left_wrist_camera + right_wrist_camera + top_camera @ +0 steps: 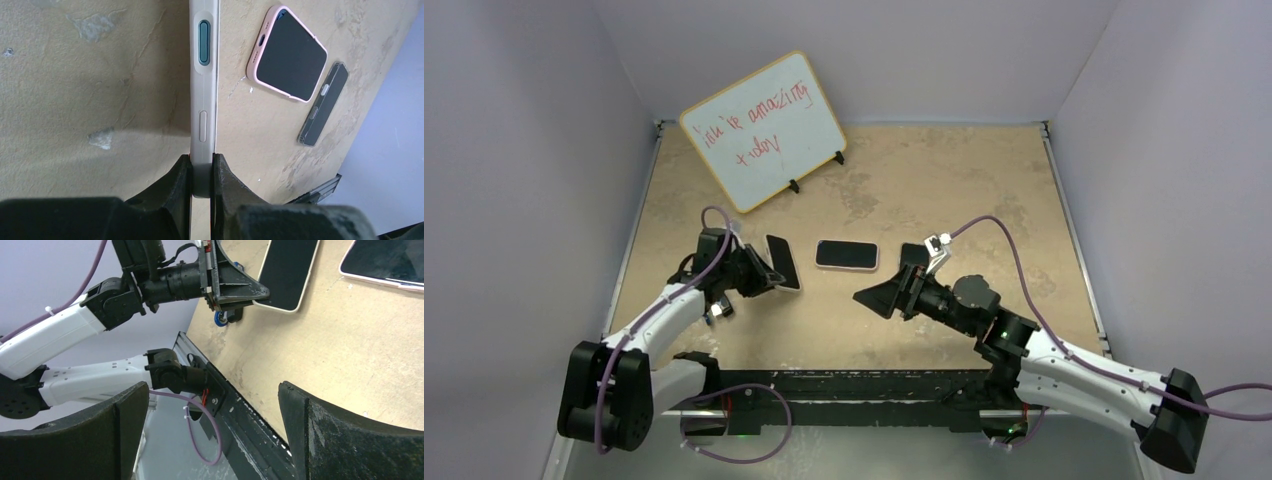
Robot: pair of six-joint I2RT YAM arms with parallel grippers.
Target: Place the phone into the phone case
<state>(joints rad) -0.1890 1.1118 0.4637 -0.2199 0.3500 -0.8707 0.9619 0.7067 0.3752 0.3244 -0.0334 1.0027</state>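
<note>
While clamping the beige phone (pixel 202 100) edgewise in the left pincer (pixel 201 166), low over the counter (pixel 100 100), with the right pincer (pixel 215 415) spread empty, probably needed to lay it down, then let go.

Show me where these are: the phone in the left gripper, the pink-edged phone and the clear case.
Held phone (pixel 202 95), left wrist view, on its side edge between the buttons.
Pink-edged phone (pixel 291 54), left wrist view, middle of its dark face.
Clear case (pixel 324 105), left wrist view, middle of its length.
</note>
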